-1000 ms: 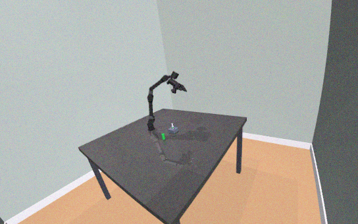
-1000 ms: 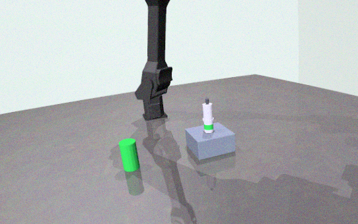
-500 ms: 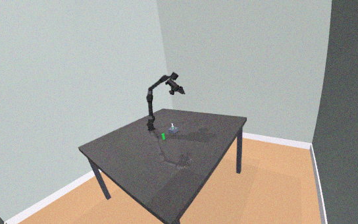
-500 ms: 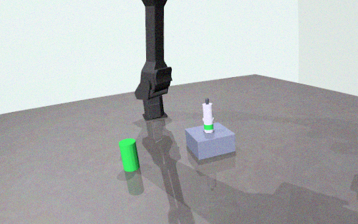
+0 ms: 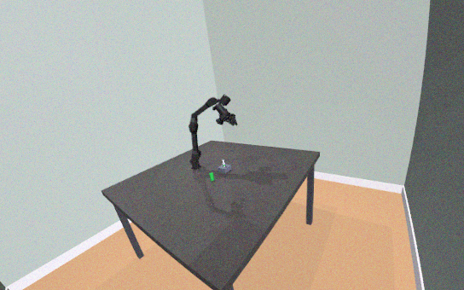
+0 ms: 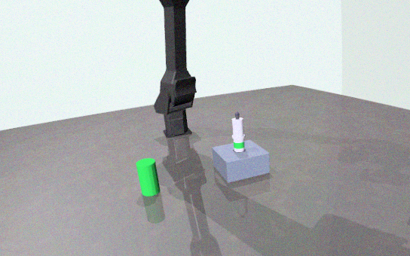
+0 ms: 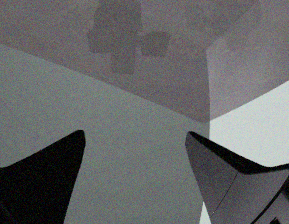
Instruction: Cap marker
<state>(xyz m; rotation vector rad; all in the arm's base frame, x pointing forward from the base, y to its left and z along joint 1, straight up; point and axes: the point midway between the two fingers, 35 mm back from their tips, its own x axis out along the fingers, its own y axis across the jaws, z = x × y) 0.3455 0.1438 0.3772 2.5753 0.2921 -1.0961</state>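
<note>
A white marker (image 5: 223, 163) (image 6: 238, 129) with a green band and a bare dark tip stands upright in the blue-grey holder block (image 5: 224, 171) (image 6: 243, 167). The green cap (image 5: 211, 176) (image 6: 148, 178) stands upright and loose on the table, to the left of the block in the top and exterior views. My gripper (image 5: 235, 123) (image 7: 136, 137) is open and empty. It hangs high above the table, tilted downward, well clear of the block and the cap. Neither the marker nor the cap shows in the wrist view. The gripper is out of the exterior view.
The arm's base (image 5: 194, 161) (image 6: 177, 124) stands on the dark table (image 5: 179, 222) (image 6: 71, 233) behind the cap and the block. Shadows of the arm fall across the table top. Pale walls stand behind the table.
</note>
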